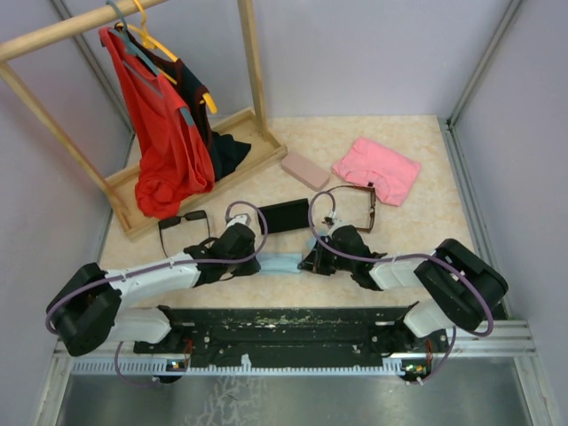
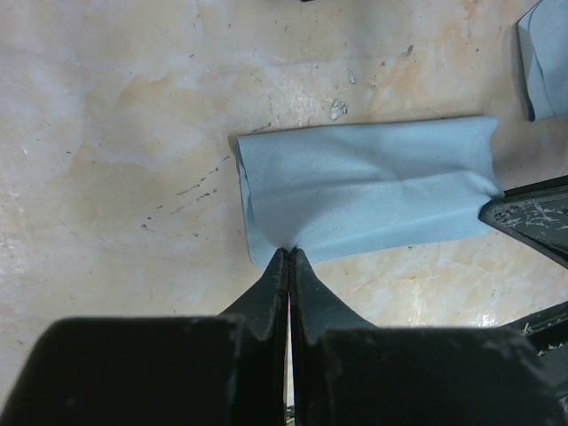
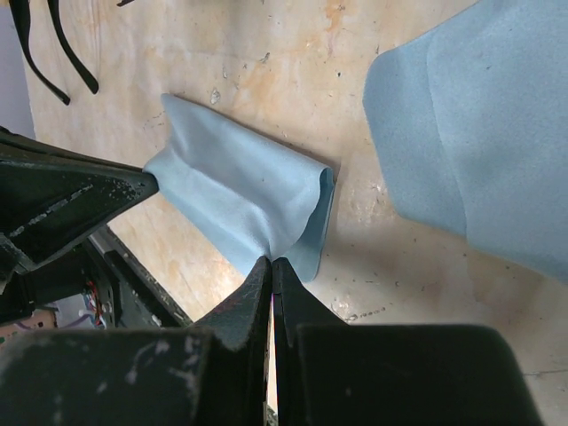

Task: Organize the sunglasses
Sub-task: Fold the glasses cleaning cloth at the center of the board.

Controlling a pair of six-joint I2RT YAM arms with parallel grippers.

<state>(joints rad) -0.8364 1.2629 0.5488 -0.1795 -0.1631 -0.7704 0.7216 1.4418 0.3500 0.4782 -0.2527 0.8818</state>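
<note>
The black-framed sunglasses (image 1: 184,222) lie on the table left of centre, and their temples show at the top left of the right wrist view (image 3: 44,49). The reddish-brown-framed sunglasses (image 1: 355,206) lie open right of centre. A folded light blue cloth (image 1: 284,263) lies between my two grippers. My left gripper (image 2: 290,252) is shut on the near edge of that cloth (image 2: 373,186). My right gripper (image 3: 271,260) is shut on its other end (image 3: 240,195). Neither gripper touches the sunglasses.
A black oblong case (image 1: 284,216) lies behind the cloth, with a pink oblong case (image 1: 305,169) and a pink cloth (image 1: 377,169) farther back. A second blue cloth (image 3: 479,133) lies beside the right gripper. A wooden clothes rack (image 1: 177,133) with hanging garments stands at the back left.
</note>
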